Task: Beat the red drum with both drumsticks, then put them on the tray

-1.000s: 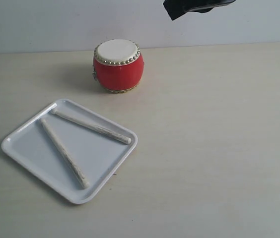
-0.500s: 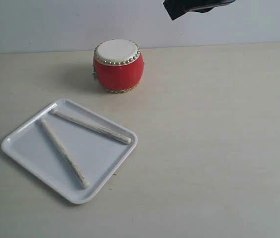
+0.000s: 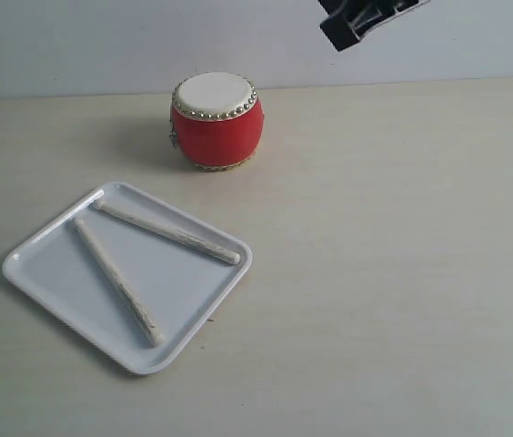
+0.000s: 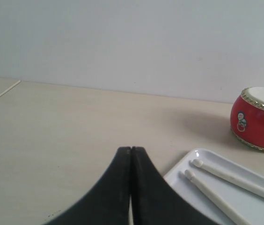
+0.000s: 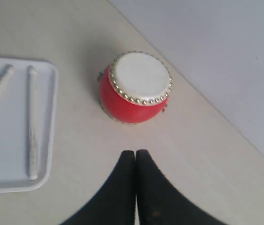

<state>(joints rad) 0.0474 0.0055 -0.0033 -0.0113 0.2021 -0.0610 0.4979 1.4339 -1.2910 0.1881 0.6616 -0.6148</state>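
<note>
On the left gripper (image 4: 131,150) — two matte black fingers (image 4: 118,187), smooth, broad at the base and curving in to narrow rounded tips. On the right gripper (image 5: 135,152), the same make: plain black, flared low and slim at the tip, with a faint sheen on one side. In the exterior view, only a blocky black piece of the right arm (image 3: 340,29) at the top edge — pale metallic edges showing within it.

Pale wood-grain bench (image 3: 402,273). Red drum (image 3: 216,123) stands upright, upper centre of frame. White tray (image 3: 47,269) lies flat at lower left, set askew, apart from the drum.
</note>
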